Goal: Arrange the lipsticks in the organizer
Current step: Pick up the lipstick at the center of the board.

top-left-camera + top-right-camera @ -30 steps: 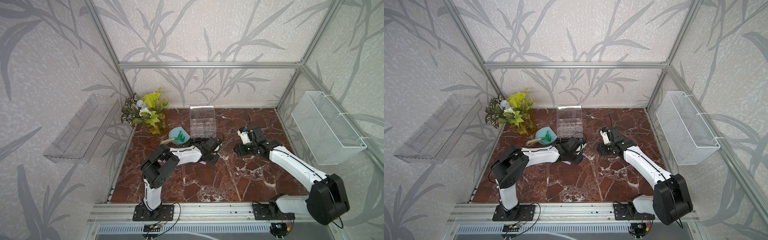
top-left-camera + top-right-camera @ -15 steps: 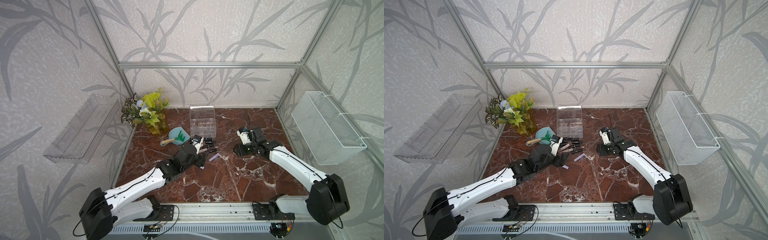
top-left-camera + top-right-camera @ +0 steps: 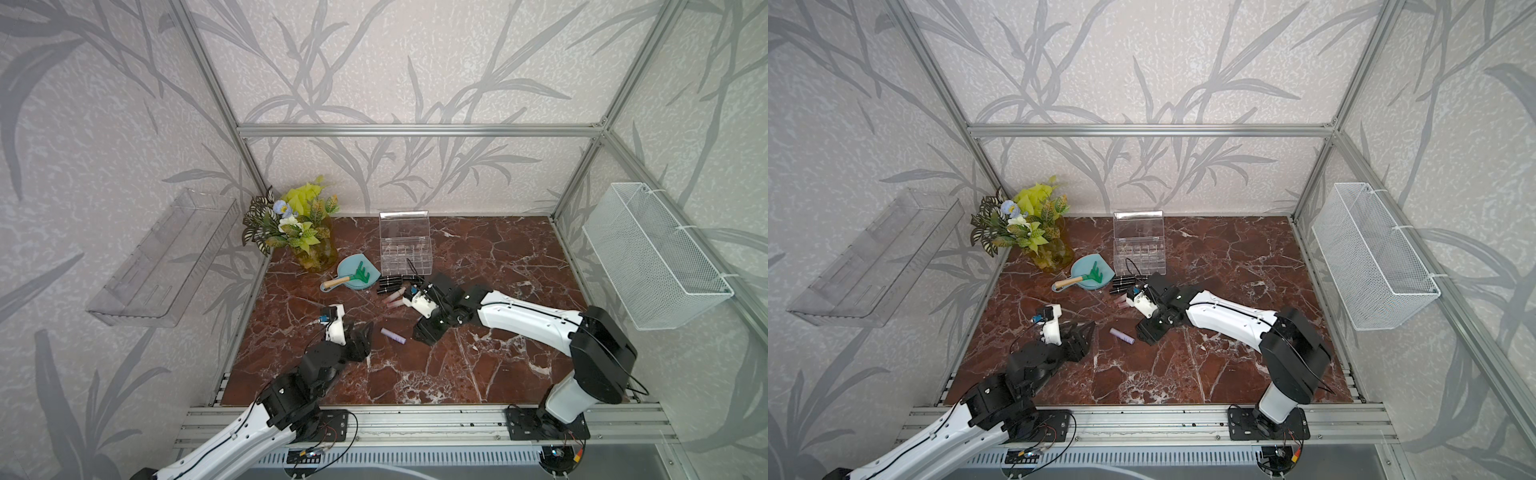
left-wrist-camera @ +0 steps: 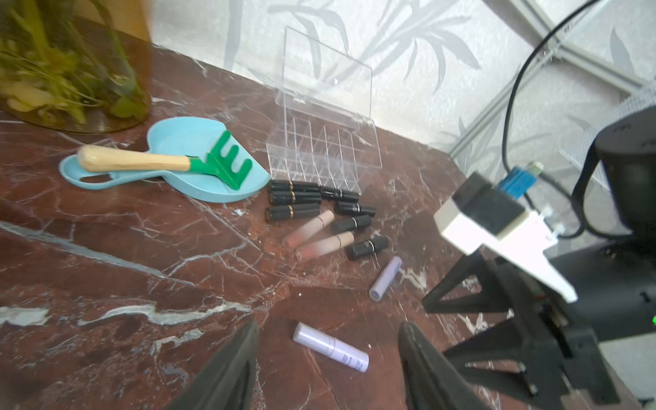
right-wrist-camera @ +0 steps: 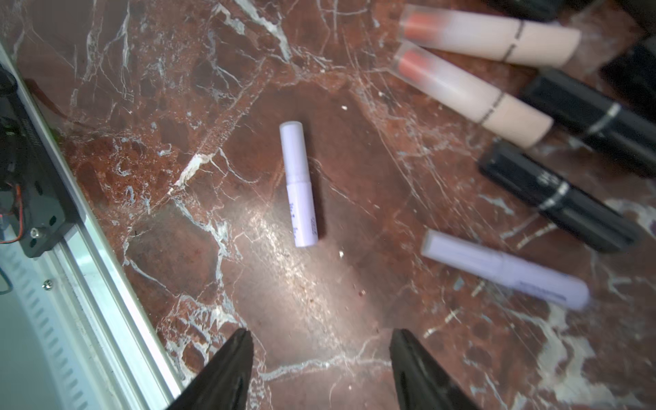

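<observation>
My left gripper [image 4: 329, 324], spread and empty, frames a lavender lipstick [image 4: 331, 347] at lower centre of the left wrist view. Its long axis runs jaw to jaw, so I judge a wrist turn necessary. My right gripper [image 5: 321, 335], likewise spread and empty, sees it lengthwise ahead. The organizer [image 3: 405, 249] stands open, upper centre in a top view.

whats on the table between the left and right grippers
A pale lavender lipstick, lying flat on the marble tabletop between the left gripper and the right gripper, both open. It shows in both top views.
</observation>
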Motion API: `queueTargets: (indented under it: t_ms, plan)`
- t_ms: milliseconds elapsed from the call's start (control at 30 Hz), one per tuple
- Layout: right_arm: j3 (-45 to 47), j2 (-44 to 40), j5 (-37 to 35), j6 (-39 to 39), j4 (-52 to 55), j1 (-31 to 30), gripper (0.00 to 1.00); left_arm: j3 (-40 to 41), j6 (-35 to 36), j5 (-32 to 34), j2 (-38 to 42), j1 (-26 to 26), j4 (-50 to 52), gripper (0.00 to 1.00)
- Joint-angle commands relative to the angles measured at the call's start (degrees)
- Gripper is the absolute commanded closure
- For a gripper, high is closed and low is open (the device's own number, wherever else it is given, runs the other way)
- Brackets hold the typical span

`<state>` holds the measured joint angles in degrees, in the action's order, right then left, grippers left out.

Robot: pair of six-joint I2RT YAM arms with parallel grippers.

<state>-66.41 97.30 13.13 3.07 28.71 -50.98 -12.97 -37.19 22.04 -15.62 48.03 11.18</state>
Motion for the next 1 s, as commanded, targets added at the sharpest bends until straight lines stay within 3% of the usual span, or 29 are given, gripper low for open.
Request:
queueTargets:
  t_ms: [0,333,967]
  plan:
    - [-3.9,4.5,-2.5,-0.8,-0.2,-3.2,0.33,1.7,-2.4,4.9,2.0,-0.4,2.9,0.35]
    - [-12.7,16.7,-5.0,-1.0,1.0,-5.8,0.35,2.8,-2.5,6.3,5.8,-0.6,3.3,0.32]
    - [-18.7,22.7,-10.3,-0.5,7.8,-8.0,0.55,0.8,-1.9,7.0,10.8,-0.6,5.2,0.32]
